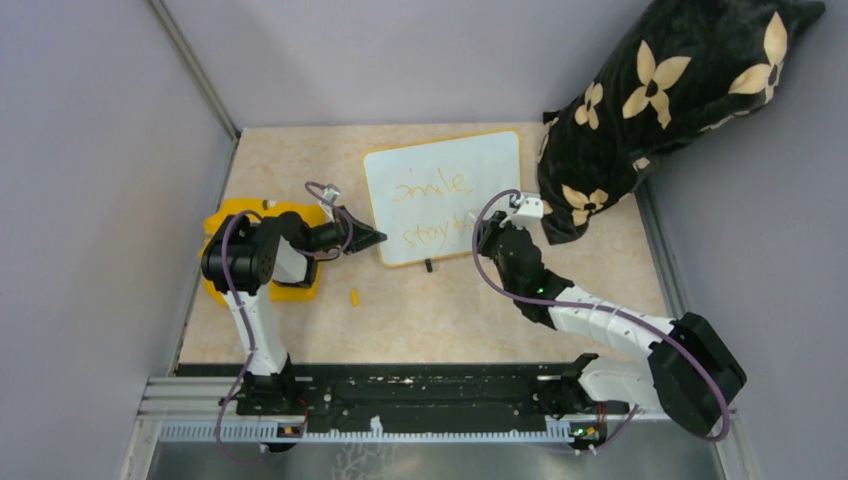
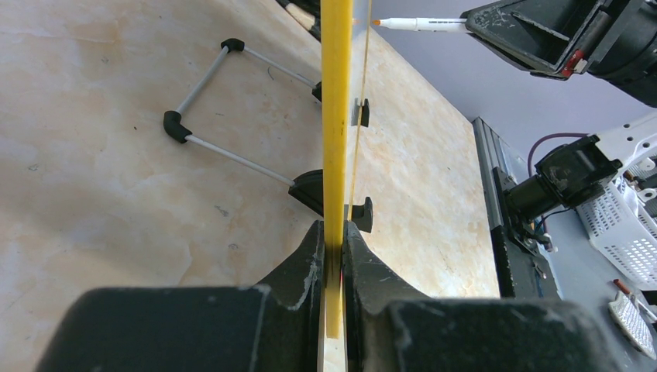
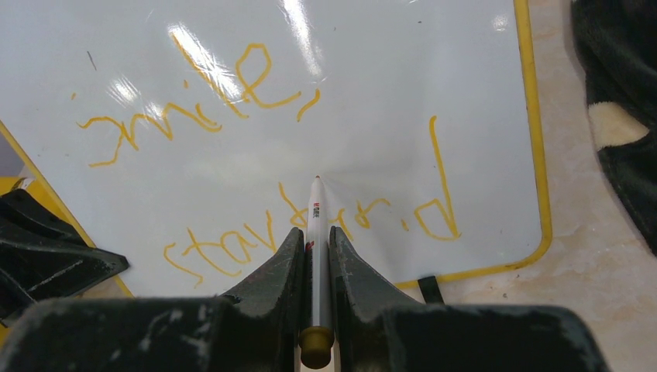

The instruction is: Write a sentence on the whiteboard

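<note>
The left gripper (image 2: 335, 232) sits closest to its own camera, its two fingers pressed onto the thin yellow edge of the whiteboard (image 1: 480, 160). It pinches the board from the left side. The board stands tilted on a wire stand (image 2: 225, 151), towards the back of the table (image 1: 450, 320). Under the left arm lies a flat yellow cloth (image 1: 300, 290), and a small yellow cap (image 1: 353, 296) rests on the table just in front of the board.

On the board, the sentence (image 1: 432, 186) runs in two orange lines, and the lower one looks unfinished in the middle. The right gripper (image 3: 314, 232) is clamped on a white marker (image 3: 315, 205) that points straight at that lower line. The tip is touching the surface or just off it; I cannot tell which.

To do this step well, I judge the left grip must stay firm. The board is propped on a light stand, so a push from the tip could tip it back. Light, even pressure and short strokes should give clean letters, with the tip lifted clear between them.

To the right, a black pillow (image 1: 680, 90) with cream flowers leans into the enclosure's back right corner.

The only container is a white basket (image 2: 624, 225) off the table, at the right edge of the left wrist view. Its contents cannot be made out.
</note>
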You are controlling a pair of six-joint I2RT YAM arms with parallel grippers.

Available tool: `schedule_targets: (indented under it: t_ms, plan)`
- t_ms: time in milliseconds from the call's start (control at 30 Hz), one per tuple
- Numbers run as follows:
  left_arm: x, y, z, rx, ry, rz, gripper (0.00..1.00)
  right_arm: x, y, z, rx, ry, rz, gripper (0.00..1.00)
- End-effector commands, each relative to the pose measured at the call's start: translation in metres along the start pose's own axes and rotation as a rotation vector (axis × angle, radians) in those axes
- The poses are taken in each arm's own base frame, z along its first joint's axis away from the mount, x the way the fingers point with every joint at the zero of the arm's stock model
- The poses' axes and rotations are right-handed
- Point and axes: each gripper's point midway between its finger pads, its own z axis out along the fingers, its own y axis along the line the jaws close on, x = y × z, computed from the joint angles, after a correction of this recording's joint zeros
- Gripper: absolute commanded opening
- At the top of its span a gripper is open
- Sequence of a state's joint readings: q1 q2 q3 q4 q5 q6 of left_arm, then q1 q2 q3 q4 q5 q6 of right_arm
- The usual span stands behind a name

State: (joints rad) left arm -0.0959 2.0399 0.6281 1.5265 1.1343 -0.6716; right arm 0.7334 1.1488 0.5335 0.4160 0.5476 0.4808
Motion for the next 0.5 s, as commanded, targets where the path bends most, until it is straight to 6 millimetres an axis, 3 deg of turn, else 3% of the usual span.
schedule_targets:
  t_ms: [0,467]
  plan:
    - [-0.003,0.002,0.002,0.007,-0.001,0.029,0.00,-0.025,0.021,0.005,-0.043,-0.061,0.044,0.00]
    - [-0.003,0.002,0.003,0.008,0.000,0.029,0.00,-0.010,0.006,0.008,0.011,-0.034,0.022,0.00]
